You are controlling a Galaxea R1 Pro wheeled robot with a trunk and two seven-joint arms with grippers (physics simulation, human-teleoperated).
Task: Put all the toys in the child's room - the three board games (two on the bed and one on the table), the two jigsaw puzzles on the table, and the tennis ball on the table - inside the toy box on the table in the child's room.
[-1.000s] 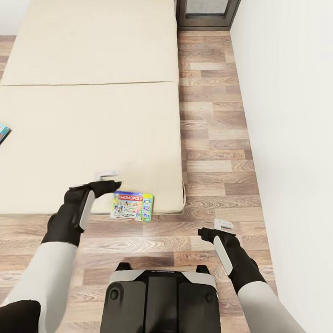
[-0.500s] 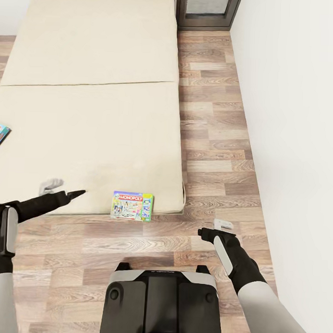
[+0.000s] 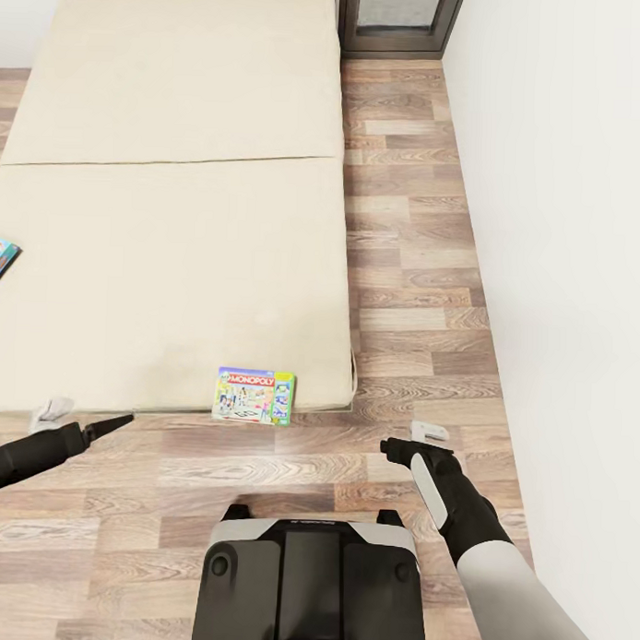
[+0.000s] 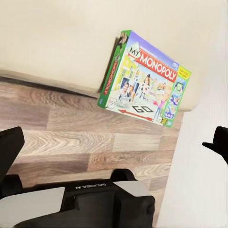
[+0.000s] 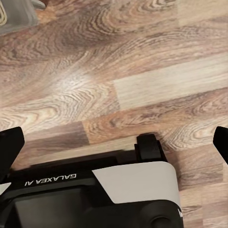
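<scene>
At the far left edge a blue game (image 3: 1, 258) lies on the bed (image 3: 176, 213). The left claw (image 3: 76, 422) has swung left and nearer, away from the Monopoly box (image 3: 254, 395), and now hangs over the floor (image 3: 405, 268) just off the mattress edge; its fingers stand spread in the left wrist view and hold nothing. The box lies unmoved at the bed's near edge, overhanging it slightly. The right claw (image 3: 417, 439) stays over the floor, open and empty.

Flat printed Monopoly game box (image 3: 254, 395) lies on the near right corner of the beige bed mattress (image 3: 176, 223); small blue game box (image 3: 1, 257) lies at its left edge; wood plank floor (image 3: 405, 268) runs along the right.
</scene>
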